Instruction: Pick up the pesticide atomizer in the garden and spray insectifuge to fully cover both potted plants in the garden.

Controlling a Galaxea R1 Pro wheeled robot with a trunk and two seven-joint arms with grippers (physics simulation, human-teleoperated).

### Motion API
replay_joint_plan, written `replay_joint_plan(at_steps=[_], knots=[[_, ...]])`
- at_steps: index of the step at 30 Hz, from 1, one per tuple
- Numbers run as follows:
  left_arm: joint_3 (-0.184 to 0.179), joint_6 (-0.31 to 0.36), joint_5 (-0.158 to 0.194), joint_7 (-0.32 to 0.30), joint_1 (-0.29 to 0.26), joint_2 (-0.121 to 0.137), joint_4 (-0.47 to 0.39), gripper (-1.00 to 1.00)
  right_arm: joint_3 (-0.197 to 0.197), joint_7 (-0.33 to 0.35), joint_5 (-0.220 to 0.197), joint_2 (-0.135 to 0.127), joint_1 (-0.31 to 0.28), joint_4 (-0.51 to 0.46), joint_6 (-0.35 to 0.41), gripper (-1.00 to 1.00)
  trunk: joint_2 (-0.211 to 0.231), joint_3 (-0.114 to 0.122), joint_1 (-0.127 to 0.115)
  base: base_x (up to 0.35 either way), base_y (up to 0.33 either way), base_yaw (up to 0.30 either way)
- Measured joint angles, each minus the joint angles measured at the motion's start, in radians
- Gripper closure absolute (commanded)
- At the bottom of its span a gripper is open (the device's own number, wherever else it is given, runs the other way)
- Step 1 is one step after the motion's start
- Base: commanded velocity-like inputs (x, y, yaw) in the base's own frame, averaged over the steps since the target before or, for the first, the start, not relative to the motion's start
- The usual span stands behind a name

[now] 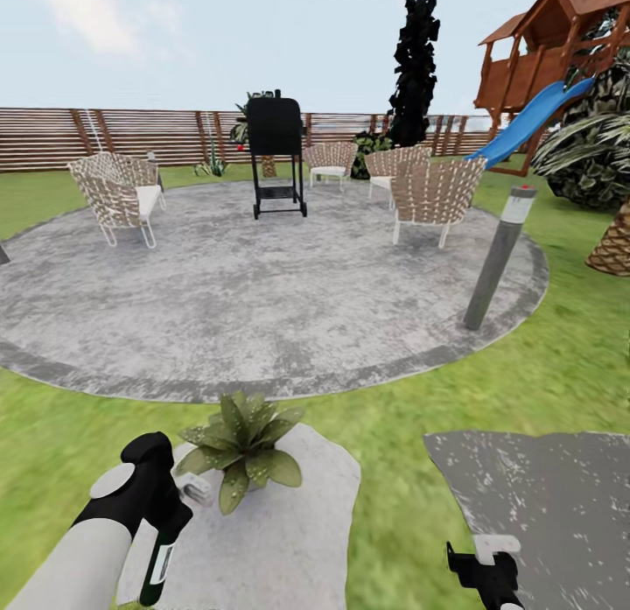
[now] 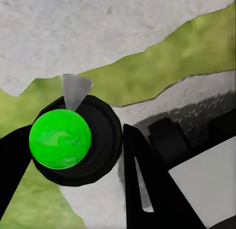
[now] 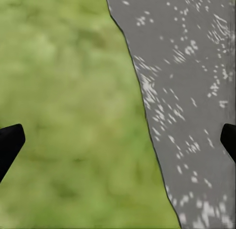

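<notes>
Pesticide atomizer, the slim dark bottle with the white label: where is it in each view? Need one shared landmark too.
Head view: slim dark pesticide atomizer at lower left, gripped by the left gripper.
Left wrist view: apparently end-on, a round black shape with a green centre between the fingers.
Right wrist view: open right gripper over green lawn and a dark speckled slab.
Shared landmark: the lawn.

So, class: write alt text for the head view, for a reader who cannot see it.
The robot's left gripper holds the pesticide atomizer beside a potted plant on a pale stone slab. Beyond lie lawn, a round grey patio with wicker chairs and a black grill.
</notes>
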Motion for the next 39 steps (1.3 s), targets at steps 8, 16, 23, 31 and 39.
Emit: replay_joint_plan(at_steps=[8, 16, 23, 31, 39], knots=[[0.001, 0.000, 0.000, 0.002, 0.000, 0.002, -0.005, 1.00, 0.000, 0.000, 0.000, 0.001, 0.000, 0.000, 0.000, -1.00, 0.000, 0.000, 0.000, 0.034, -0.270, 0.253], [0.004, 0.002, 0.001, 0.070, 0.000, 0.000, -0.006, 1.00, 0.000, 0.000, 0.000, 0.001, 0.000, 0.000, 0.000, -1.00, 0.000, 0.000, 0.000, 0.213, -0.179, 0.277], [0.004, 0.002, 0.002, 0.073, 0.000, -0.002, -0.005, 1.00, 0.001, 0.000, 0.000, 0.001, 0.000, 0.000, 0.000, -1.00, 0.000, 0.000, 0.000, 0.151, -0.215, 0.277], [0.006, 0.003, 0.003, 0.073, 0.000, -0.005, -0.008, 1.00, 0.000, 0.000, 0.000, 0.000, 0.000, 0.000, 0.000, -1.00, 0.000, 0.000, 0.000, 0.013, -0.283, 0.168], [0.007, 0.003, 0.003, 0.073, 0.000, -0.005, -0.009, 1.00, 0.000, 0.000, 0.000, 0.000, 0.001, 0.000, 0.000, -1.00, 0.000, 0.000, 0.000, 0.034, -0.286, 0.004]])
